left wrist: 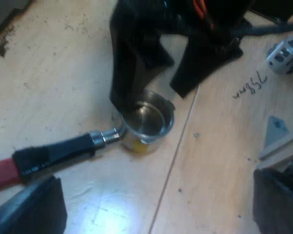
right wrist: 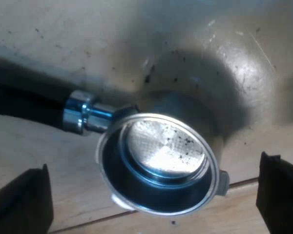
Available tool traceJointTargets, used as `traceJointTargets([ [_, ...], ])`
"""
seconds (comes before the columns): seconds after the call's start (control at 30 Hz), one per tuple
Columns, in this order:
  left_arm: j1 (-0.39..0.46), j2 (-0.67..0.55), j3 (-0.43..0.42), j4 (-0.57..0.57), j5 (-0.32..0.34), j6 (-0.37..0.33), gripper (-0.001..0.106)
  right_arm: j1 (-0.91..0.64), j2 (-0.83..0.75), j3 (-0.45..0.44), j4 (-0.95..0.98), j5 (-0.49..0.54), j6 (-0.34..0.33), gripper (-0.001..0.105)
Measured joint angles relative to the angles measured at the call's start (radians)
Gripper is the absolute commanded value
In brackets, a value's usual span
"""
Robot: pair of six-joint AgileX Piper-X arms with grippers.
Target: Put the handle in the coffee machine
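Pale wood boards make up the worktop [left wrist: 63,73] that carries everything. A seam [left wrist: 174,161] runs between two boards, and a dark strip at one corner may be the worktop's edge.

The black right gripper [left wrist: 153,97] hangs over the metal holder [left wrist: 146,122] with its two fingers spread wide, closed on nothing. In its own wrist view the fingers stand well apart, with the holder's basket [right wrist: 161,146] below and between them. Both fingertips stay out to the sides, clear of the basket's rim.

The left gripper [left wrist: 156,207] is farther off over bare wood, also spread wide and empty.

The metal holder lies loose on the worktop, just beside the seam and well in from the dark strip. Its basket faces up and is empty, apart from a few dark specks on the perforated floor. Its dark handle [left wrist: 58,151] lies flat on the wood, joined to the basket by a chrome collar [left wrist: 105,136], and finishes in a red end [left wrist: 0,173].

Handwriting [left wrist: 249,87] sits across the seam from the holder, near a small grey bracket [left wrist: 278,136]. Coffee grounds [left wrist: 1,46] are scattered by the dark strip.
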Motion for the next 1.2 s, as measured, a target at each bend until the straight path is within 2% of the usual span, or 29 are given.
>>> traceJointTargets([
  [0.3, 0.0, 0.0, 0.0, -0.02, -0.004, 0.0, 0.081, -0.006, 0.045, 0.0, -0.026, -0.019, 0.0, 0.086],
  [0.67, 0.0, 0.0, 0.0, -0.024, -0.004, 0.0, 0.081, -0.006, 0.13, 0.0, -0.114, -0.021, 0.07, 0.086],
  [1.2, 0.0, 0.0, 0.0, -0.024, -0.004, 0.0, 0.081, -0.006, 0.141, -0.005, -0.062, 0.007, 0.074, 0.086],
])
